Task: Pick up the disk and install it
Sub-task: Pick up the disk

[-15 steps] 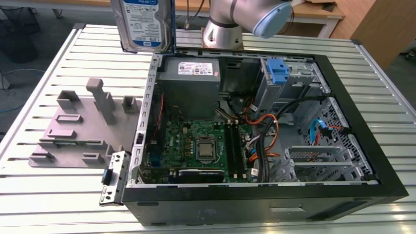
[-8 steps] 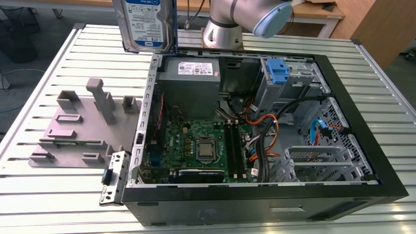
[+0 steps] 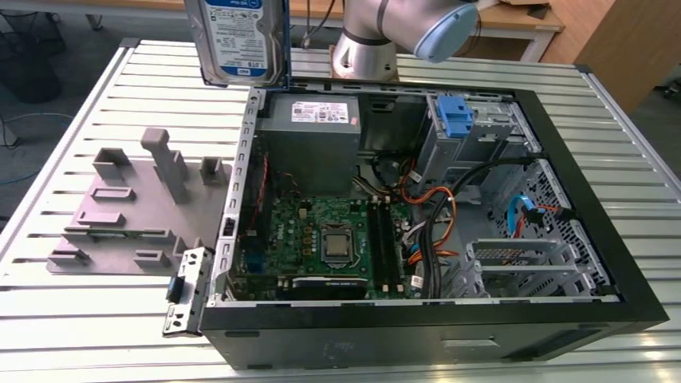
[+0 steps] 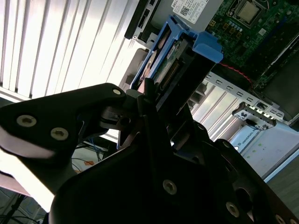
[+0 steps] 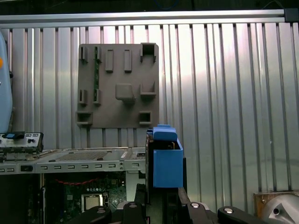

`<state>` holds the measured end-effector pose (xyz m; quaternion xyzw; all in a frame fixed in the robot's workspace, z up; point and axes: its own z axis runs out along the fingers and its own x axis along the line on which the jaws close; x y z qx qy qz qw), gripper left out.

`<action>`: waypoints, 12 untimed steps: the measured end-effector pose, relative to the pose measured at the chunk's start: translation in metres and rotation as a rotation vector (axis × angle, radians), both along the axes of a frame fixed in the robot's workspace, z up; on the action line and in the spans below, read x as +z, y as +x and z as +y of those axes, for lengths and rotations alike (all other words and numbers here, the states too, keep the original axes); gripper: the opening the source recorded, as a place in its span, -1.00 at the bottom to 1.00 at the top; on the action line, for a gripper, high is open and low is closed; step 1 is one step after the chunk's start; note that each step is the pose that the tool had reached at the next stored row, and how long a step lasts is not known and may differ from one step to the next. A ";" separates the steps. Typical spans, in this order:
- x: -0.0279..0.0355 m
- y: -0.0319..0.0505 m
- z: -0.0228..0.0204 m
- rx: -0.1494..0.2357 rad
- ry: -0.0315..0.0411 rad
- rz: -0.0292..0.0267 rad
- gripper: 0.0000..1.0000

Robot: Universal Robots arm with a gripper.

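Fig.: pick-up done, install pending; the disk (image 3: pixel 242 40) is held upright, clear of the worktop (image 3: pixel 85 319), near the far corner of the open PC case (image 3: pixel 426 327) at the exterior view's left, clamped by the tool (image 4: pixel 148 105), its jaws closed on the caddy edges, w/ no bay entered yet.

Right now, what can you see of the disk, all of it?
The disk is a flat silver metal drive with a white-and-blue label on its face, set in a blue plastic caddy. It hangs upright in the air, clear of the table, near a corner of the open computer case. The gripper clamps it; nothing else touches it.
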<state>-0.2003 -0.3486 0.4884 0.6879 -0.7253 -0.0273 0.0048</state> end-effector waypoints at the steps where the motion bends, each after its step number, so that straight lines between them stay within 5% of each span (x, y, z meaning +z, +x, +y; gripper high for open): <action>1: 0.0000 0.0000 0.0000 0.000 0.0000 0.0000 -0.30; 5: 0.0000 0.0023 0.0000 0.000 0.0000 0.0000 -0.30; 6: -0.0002 0.0208 0.0000 0.000 0.0000 -0.0001 -0.30; 12: -0.0002 0.0332 0.0000 0.000 0.0000 0.0000 -0.30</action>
